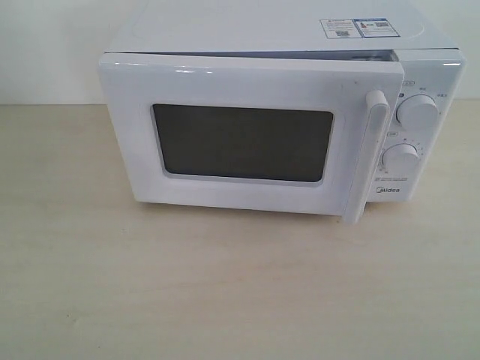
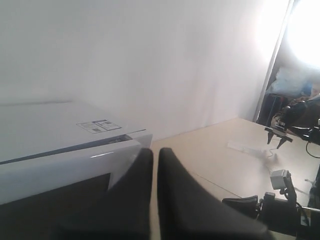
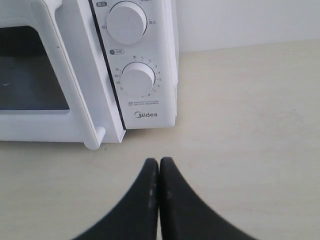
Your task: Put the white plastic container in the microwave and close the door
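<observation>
The white microwave (image 1: 262, 30) stands at the back of the table. Its door (image 1: 240, 142), with a dark window and a long white handle (image 1: 367, 157), hangs slightly ajar, its handle edge standing out in front of the dial panel (image 1: 418, 111). The white plastic container is out of view. Neither arm shows in the exterior view. My left gripper (image 2: 155, 152) is shut and empty, held high over the table, well out in front of the microwave. My right gripper (image 3: 159, 162) is shut and empty above the table, a little in front of the handle's lower end (image 3: 95, 140) and the dial panel (image 3: 145, 55).
Light wooden tabletop (image 1: 225, 285) spreads in front of and beside the microwave. A white wall rises behind it. In the left wrist view, dark equipment (image 2: 280, 205) and another gripper-like device (image 2: 280, 135) sit further off along the table.
</observation>
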You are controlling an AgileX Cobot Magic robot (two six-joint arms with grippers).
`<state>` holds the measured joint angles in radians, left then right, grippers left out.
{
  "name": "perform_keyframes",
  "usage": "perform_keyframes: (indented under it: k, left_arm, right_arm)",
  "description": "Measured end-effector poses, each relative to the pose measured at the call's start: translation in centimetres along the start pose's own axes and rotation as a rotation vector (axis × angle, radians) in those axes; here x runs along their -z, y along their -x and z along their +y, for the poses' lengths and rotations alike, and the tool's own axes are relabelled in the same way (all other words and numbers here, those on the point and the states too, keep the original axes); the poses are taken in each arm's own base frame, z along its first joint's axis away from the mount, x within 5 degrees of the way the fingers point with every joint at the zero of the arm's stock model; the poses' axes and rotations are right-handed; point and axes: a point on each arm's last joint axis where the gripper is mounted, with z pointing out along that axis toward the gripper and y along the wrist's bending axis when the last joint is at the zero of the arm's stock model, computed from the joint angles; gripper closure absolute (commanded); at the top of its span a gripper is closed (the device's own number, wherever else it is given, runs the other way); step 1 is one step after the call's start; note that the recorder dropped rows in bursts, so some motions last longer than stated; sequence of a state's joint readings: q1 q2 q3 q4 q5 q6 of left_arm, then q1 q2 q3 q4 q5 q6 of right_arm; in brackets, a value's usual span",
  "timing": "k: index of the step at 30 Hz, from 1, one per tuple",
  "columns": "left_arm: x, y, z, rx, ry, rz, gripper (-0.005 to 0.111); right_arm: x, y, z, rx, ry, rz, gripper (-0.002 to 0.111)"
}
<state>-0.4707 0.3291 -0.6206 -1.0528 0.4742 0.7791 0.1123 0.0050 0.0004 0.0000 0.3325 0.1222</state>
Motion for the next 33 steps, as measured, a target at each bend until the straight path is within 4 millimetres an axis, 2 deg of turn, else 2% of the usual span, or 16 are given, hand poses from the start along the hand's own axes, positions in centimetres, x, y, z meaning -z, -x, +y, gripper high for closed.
perform_keyframes:
  k: [13, 20, 28, 33]
  left_arm:
    - [-0.1, -1.4, 0.4, 0.005, 0.009, 0.037, 0.102]
    - [-0.1, -1.5, 0.3, 0.025, 0.005, 0.042, 0.102]
    - [-0.1, -1.6, 0.2, 0.022, -0.014, 0.064, 0.102]
    - [-0.1, -1.7, 0.1, 0.022, -0.018, 0.067, 0.102]
  right_arm:
    - [0.0, 0.4, 0.0, 0.048, -0.001, -0.045, 0.108]
    - [0.7, 3.6, 0.4, 0.008, 0.048, -0.403, 0.108]
    - [1.9, 5.5, 0.7, 0.001, 0.079, -0.648, 0.108]
    - [2.9, 6.7, 0.7, -0.174, 0.155, -0.795, 0.108]
